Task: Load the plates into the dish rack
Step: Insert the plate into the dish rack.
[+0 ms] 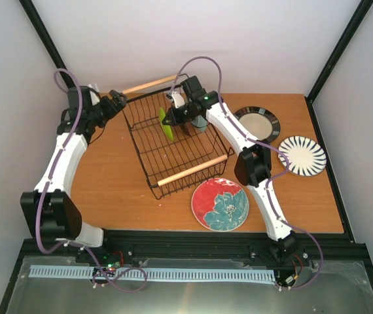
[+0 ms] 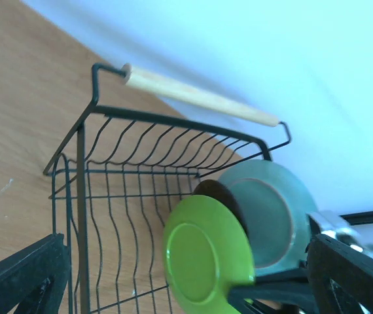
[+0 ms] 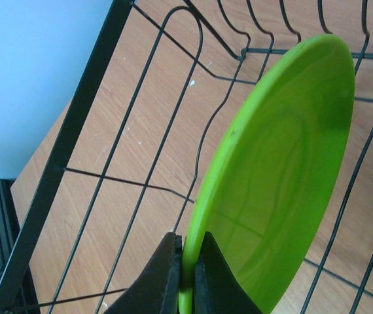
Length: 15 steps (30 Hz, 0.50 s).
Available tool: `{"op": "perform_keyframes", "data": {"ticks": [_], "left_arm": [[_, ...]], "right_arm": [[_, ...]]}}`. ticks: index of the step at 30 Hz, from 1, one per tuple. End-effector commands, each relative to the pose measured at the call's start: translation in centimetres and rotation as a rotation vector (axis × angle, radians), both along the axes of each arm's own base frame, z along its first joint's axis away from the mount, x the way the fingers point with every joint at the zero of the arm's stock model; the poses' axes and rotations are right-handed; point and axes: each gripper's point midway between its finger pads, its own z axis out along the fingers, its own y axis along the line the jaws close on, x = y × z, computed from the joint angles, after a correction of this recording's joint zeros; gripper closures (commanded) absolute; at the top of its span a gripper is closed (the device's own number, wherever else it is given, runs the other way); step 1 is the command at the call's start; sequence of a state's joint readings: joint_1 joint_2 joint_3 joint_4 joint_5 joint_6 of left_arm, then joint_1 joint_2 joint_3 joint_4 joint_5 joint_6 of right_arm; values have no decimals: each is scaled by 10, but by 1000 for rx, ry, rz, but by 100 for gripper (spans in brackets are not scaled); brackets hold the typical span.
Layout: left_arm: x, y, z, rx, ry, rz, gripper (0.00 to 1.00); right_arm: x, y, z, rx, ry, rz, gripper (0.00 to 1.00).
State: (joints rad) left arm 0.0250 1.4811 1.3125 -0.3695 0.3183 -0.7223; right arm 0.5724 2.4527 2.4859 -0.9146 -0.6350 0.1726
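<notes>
The black wire dish rack (image 1: 148, 154) stands mid-table with wooden rod handles. My right gripper (image 3: 188, 278) is shut on the rim of the lime green plate (image 3: 278, 170) and holds it on edge inside the rack (image 3: 95, 124). The left wrist view shows the lime plate (image 2: 203, 258) in front of the small dark plate (image 2: 220, 195) and the mint green plate (image 2: 275, 212), both standing in the rack (image 2: 82, 170). My left gripper (image 1: 116, 103) is open and empty at the rack's far left corner. In the top view the lime plate (image 1: 167, 124) stands beside my right gripper (image 1: 177, 118).
The red plate with a teal flower (image 1: 220, 204) lies near the front, right of the rack. The black-rimmed cream plate (image 1: 257, 123) and the white plate with black radial stripes (image 1: 302, 155) lie at the right. A wall runs close behind the rack.
</notes>
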Motion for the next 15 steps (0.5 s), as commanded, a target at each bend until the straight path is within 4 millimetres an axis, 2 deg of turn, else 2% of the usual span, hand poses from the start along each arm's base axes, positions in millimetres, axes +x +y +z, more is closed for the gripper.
{"op": "perform_keyframes", "data": {"ticks": [1,7,15], "left_arm": [[-19,3,15,37,-28,-10,0],[-30,7,8,52,-14,-6,0],[-32,7,6,53,-12,-16,0]], "right_arm": [[12,10,9,35,-82,13,97],[19,1,16,33,-98,-6,97],[32,-11,17,19,-119,-40,97]]}}
